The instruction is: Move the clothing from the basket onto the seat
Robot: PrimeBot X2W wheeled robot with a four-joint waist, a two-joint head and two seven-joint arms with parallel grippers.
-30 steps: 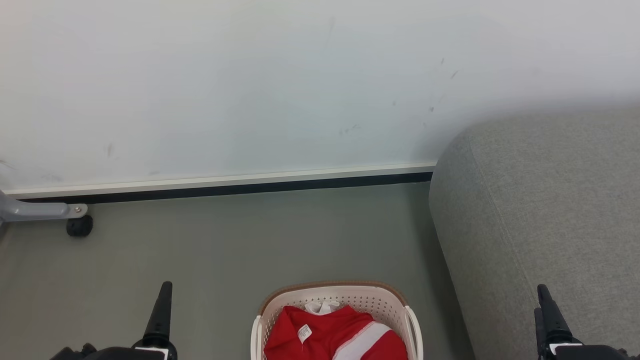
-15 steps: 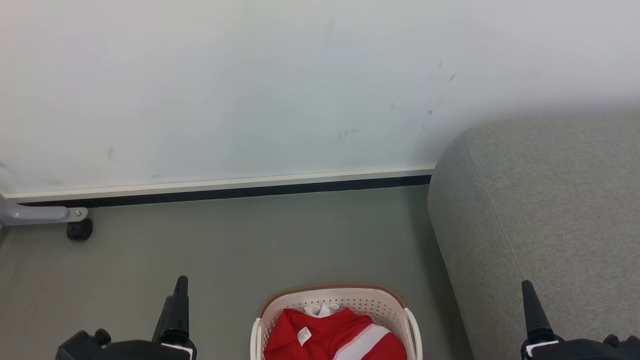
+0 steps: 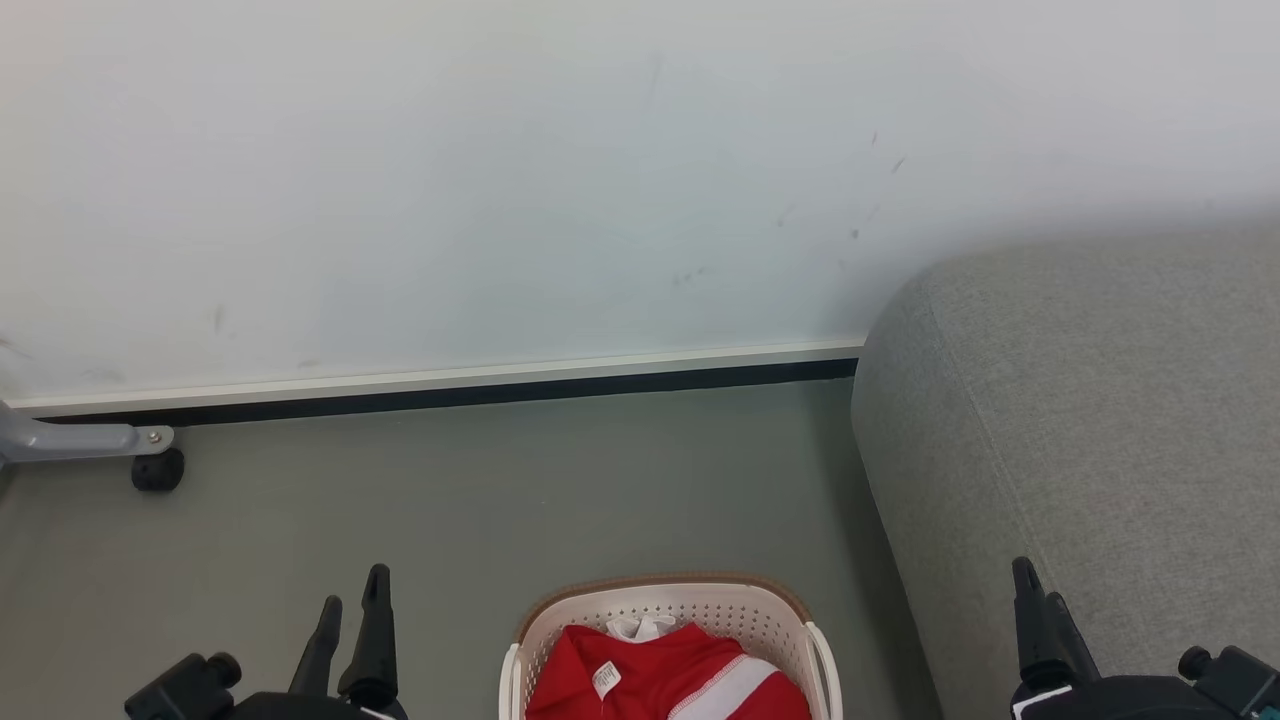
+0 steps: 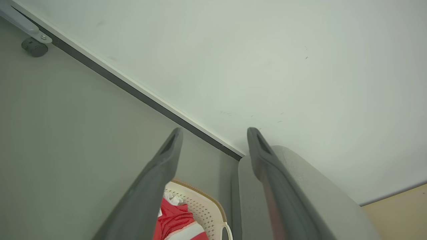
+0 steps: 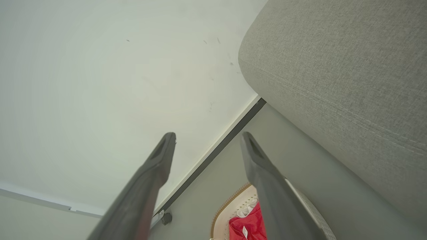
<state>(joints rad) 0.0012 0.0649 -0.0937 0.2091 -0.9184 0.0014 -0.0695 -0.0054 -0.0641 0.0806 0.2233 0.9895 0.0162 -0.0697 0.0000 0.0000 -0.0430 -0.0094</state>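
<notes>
On the floor (image 3: 500,500) ahead, bright red striped clothing (image 3: 660,688) fills the cream perforated plastic basket (image 3: 690,602), none on the grey woven-fabric seat (image 3: 1100,420); my left gripper (image 4: 215,131) and right gripper (image 5: 208,135) hang spread, empty.

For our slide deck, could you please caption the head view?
The left hand and right hand, both open, flank the basket of red clothing beside the grey sofa.

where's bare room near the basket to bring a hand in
Bare floor between the basket and the skirting, and left of it toward the caster. Tight: the strip between basket and sofa; red clothing lies in the basket.
</notes>
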